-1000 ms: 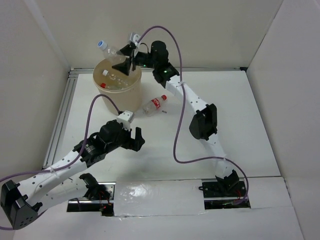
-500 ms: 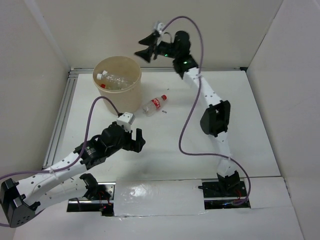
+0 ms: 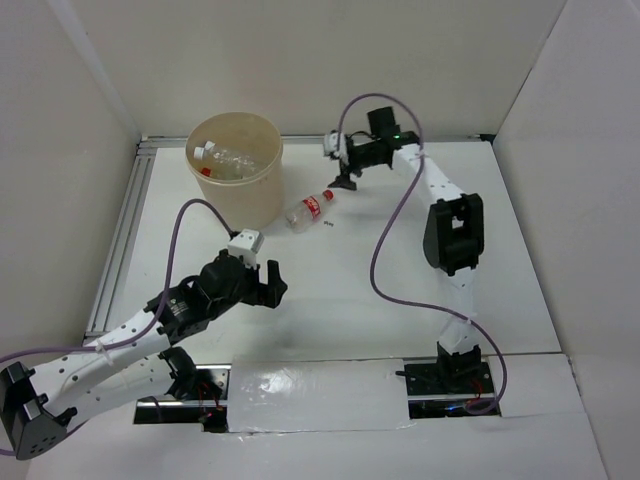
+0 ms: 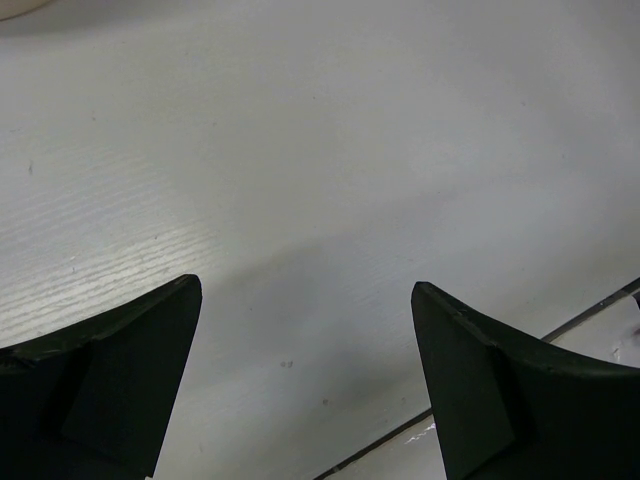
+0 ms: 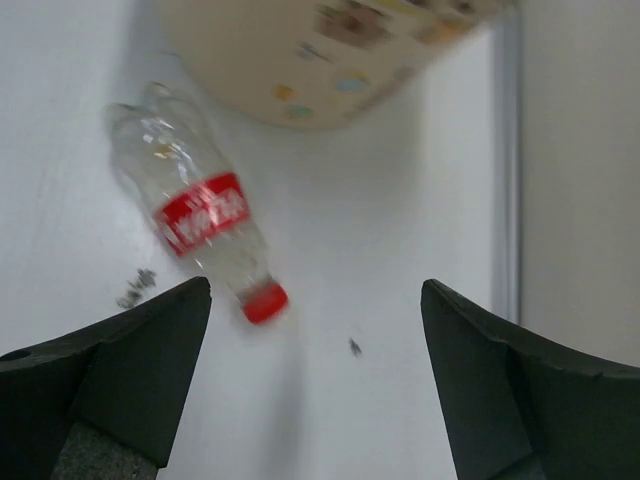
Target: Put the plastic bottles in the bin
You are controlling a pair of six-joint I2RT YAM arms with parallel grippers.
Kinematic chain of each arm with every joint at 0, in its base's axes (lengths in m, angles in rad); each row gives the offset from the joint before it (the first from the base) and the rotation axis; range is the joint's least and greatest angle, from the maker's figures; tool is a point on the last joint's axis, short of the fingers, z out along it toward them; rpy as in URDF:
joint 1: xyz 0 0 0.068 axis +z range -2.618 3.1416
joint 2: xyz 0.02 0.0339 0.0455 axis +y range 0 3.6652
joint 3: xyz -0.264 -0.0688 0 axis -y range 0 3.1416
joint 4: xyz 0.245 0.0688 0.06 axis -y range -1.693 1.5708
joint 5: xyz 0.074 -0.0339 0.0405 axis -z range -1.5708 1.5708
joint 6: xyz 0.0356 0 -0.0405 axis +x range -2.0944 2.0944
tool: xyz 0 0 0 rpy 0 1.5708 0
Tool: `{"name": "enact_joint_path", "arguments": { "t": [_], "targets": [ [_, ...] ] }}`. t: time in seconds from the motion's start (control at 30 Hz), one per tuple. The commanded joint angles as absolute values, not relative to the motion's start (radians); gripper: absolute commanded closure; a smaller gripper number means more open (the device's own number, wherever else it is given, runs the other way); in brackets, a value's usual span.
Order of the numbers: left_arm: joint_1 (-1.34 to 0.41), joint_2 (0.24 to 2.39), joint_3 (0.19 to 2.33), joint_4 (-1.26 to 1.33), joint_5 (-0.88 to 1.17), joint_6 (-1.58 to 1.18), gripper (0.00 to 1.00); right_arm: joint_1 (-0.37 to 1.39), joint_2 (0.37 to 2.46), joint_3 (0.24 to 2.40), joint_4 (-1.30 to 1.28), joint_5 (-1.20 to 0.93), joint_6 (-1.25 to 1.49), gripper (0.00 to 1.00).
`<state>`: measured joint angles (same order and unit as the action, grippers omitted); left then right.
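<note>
One clear plastic bottle with a red cap and red label lies on its side on the table just right of the bin. It also shows in the right wrist view. Several bottles lie inside the beige bin, whose wall fills the top of the right wrist view. My right gripper is open and empty, above the table just right of the lying bottle's cap. My left gripper is open and empty over bare table near the front.
White walls enclose the table on the left, back and right. A metal rail runs along the left edge. A seam in the table surface shows near the left gripper.
My right arm has swung away from above the bin and come down toward the table beside the lying bottle. The bottle it held a second ago is gone from its jaws. My left arm barely moved.
</note>
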<state>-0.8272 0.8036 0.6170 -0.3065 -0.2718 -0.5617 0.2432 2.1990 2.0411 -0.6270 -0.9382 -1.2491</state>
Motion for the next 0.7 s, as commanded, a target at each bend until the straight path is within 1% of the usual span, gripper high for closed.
{"name": "enact_joint_path", "arguments": {
  "t": [0.0, 0.17, 0.27, 0.47, 0.67],
  "targets": [
    [-0.839, 0.808, 0.612, -0.287, -0.29, -0.592, 0.01, 0.322, 2.203, 2.034, -0.765, -0.887, -1.557, 0.07],
    [-0.839, 0.808, 0.603, -0.305, -0.31, -0.627, 0.01, 0.379, 2.259, 2.043, -0.755, -0.847, -1.601, 0.06],
    [-0.839, 0.787, 0.591, -0.305, -0.31, -0.638, 0.01, 0.403, 2.299, 2.065, -0.805, -0.825, -1.653, 0.06],
    [-0.839, 0.767, 0.572, -0.325, -0.321, -0.658, 0.01, 0.413, 2.353, 2.074, -0.851, -0.788, -1.703, 0.06],
    [-0.839, 0.785, 0.572, -0.325, -0.321, -0.658, 0.01, 0.445, 2.396, 2.036, -0.727, -0.767, -1.638, 0.07]
  ]
}}
